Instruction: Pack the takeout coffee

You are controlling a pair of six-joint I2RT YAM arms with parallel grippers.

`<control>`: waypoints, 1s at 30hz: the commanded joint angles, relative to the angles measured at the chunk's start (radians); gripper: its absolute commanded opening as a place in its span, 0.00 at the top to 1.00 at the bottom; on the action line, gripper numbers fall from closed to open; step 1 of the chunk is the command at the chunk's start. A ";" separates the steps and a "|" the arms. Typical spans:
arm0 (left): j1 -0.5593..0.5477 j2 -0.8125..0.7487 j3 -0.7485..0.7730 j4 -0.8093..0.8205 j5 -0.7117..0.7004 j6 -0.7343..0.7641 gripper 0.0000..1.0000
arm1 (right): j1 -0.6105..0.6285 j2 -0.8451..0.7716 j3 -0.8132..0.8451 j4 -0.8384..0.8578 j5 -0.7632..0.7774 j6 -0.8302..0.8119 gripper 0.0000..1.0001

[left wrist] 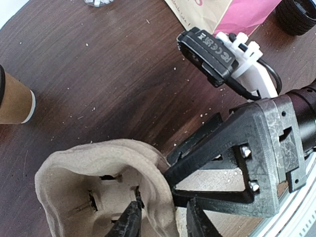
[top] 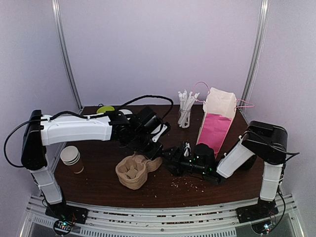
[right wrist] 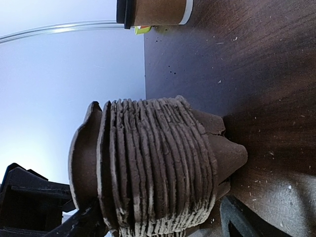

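The takeout coffee (right wrist: 155, 11), a brown cup with a black lid, stands on the table beyond the carriers. It also shows at the left edge of the left wrist view (left wrist: 15, 101), and my left arm hides it from above. A stack of pulp cup carriers (top: 133, 173) sits mid-table. My left gripper (left wrist: 165, 222) is part open at the wall of the top carrier (left wrist: 89, 177), one finger inside a well. That top carrier (right wrist: 84, 158) stands slightly apart from the stack. My right gripper (right wrist: 160, 224) is open, with the stack (right wrist: 153, 168) between its fingers.
A white and pink paper bag (top: 217, 121) stands open at the back right, beside a cup of white stirrers (top: 185, 111). Stacked lidless cups (top: 72, 159) sit at the left edge. A green object (top: 105, 109) lies at the back left. Crumbs dot the wood.
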 commanded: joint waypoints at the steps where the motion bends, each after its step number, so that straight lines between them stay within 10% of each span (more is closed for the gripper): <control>1: -0.003 0.020 0.024 0.008 -0.015 0.017 0.67 | 0.007 0.011 0.031 0.043 -0.035 -0.012 0.18; 18: -0.003 0.026 0.017 -0.009 0.002 0.032 0.69 | 0.007 0.012 0.025 0.067 -0.038 -0.011 0.16; 30: -0.003 -0.024 0.007 -0.054 0.012 0.057 0.42 | 0.007 0.014 0.028 0.089 -0.033 -0.003 0.16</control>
